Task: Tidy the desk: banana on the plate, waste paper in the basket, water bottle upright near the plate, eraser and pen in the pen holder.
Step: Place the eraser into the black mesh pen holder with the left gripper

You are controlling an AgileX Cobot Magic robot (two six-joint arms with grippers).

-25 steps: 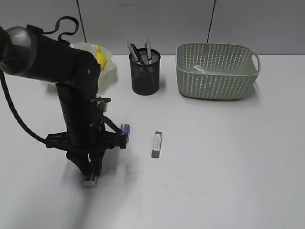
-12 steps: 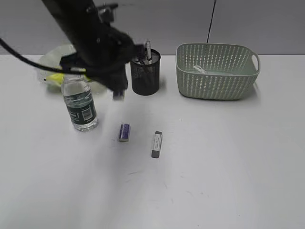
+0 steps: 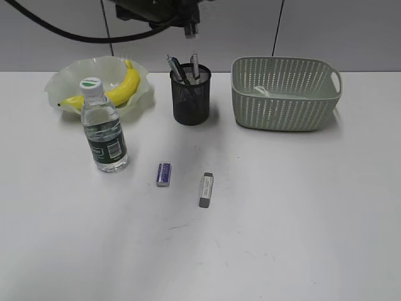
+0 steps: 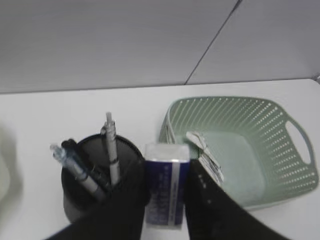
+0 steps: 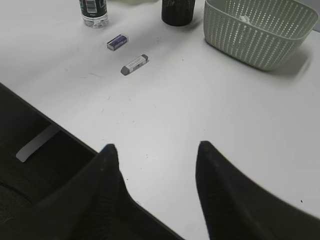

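My left gripper (image 3: 190, 25) hangs high above the black mesh pen holder (image 3: 191, 100), shut on a blue-and-white eraser (image 4: 167, 200). In the left wrist view the gripper (image 4: 166, 170) has the pen holder (image 4: 75, 205) just left below it. The holder contains several pens (image 3: 182, 69). The banana (image 3: 122, 88) lies in the pale green plate (image 3: 56, 84). The water bottle (image 3: 105, 135) stands upright in front of the plate. The waste paper (image 3: 263, 91) lies in the sage-green basket (image 3: 285, 100). My right gripper (image 5: 155, 150) is open and empty over the desk's front edge.
A second blue eraser (image 3: 163, 174) and a grey eraser (image 3: 205, 189) lie on the white desk (image 3: 282, 219) in front of the pen holder. The basket (image 4: 295, 165) stands right of the holder. The grey wall runs behind everything.
My left arm has risen from the front left of the desk and swung back to above the pen holder with the eraser. The bottle and plate are now uncovered.
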